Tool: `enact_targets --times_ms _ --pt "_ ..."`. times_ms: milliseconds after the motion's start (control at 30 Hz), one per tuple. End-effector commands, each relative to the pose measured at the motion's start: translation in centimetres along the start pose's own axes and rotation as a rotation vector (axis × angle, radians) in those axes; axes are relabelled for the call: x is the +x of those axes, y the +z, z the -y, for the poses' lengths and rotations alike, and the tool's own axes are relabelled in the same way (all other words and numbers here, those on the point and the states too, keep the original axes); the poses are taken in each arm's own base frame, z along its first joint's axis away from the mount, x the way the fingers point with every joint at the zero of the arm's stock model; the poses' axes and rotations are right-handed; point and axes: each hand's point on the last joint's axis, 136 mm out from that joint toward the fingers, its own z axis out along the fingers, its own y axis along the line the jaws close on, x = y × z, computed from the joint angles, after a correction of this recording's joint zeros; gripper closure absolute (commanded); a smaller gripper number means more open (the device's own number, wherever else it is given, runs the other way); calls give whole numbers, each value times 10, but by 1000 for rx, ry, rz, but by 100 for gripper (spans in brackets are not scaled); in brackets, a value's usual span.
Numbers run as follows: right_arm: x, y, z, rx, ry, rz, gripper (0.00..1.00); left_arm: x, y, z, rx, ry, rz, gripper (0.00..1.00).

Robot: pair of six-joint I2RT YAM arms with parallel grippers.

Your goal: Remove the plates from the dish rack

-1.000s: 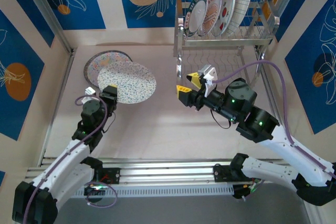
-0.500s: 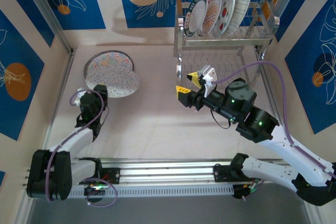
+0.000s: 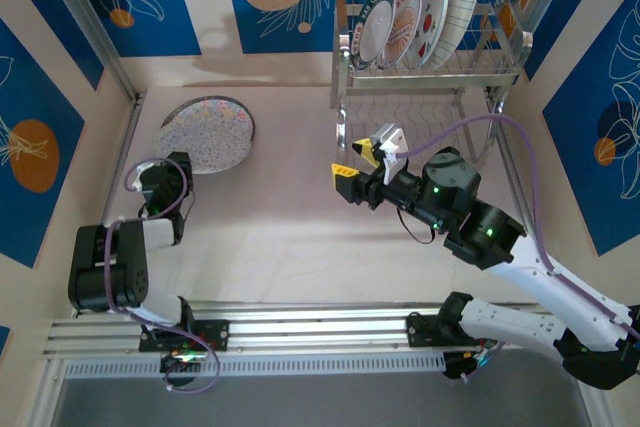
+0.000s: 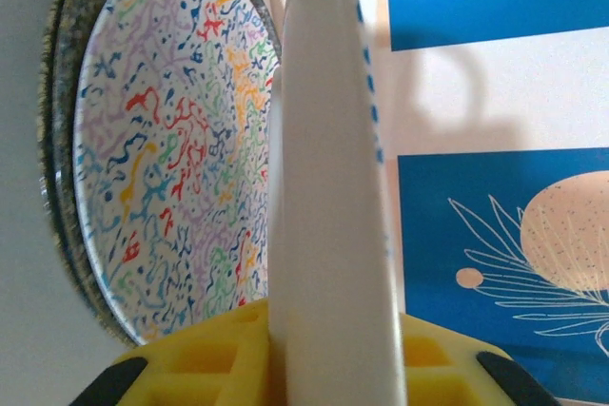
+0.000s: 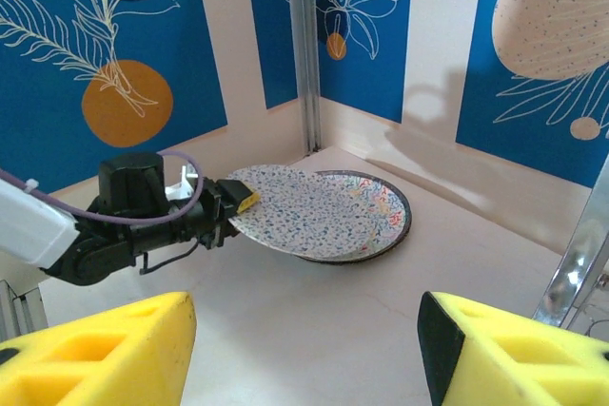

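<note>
**Speckled plate clamped in left jaws at the far-left corner; four plates on the rack**

Overhead view:
- The left arm is folded tight at the left edge of the tabletop.
- The left jaws are clamped on the near rim of a speckled plate.
- That plate lies over a dark-rimmed floral plate. From above, the floral plate shows as no more than a crescent.
- The dish rack stands at the far right, with four plates upright in its upper shelf.
- The right arm reaches toward the rack's left end. The right jaws stand apart and hold nothing, hanging over bare tabletop in front of the rack.

Left wrist view:
- The speckled plate appears edge-on, a white blade between the yellow pads, with its pattern hidden.
- The floral plate's red, blue and green squiggles are plain beside it on the left.

Right wrist view:
- This side look shows what the overhead cannot. The held plate's near rim is lifted off the tabletop and its far part sits over the floral plate.
- I cannot tell whether the two plates touch.
- The right arm's own yellow fingers are blurred in the bottom corners, with a wide gap between them.
- A shiny metal leg is cut off by the right edge.

Hard to make out:
- On the rack plates, red slices and grid lines can be read, but the lettering is too small.
- The rearmost plate's top is cut off by the edge of the overhead view.
</note>
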Motion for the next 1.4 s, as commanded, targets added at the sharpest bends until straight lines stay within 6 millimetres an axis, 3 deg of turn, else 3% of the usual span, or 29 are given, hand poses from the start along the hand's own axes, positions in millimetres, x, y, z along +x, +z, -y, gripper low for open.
enact_targets --times_ms 0,500,1367 --pt "-13 -2 2 23 13 37 36 -8 9 48 188 4 -10 79" --pt "-11 10 5 42 -5 21 36 -9 41 20 165 -9 -48 79" --pt "-8 15 8 59 4 -13 36 -16 71 -13 91 -10 -67 74"
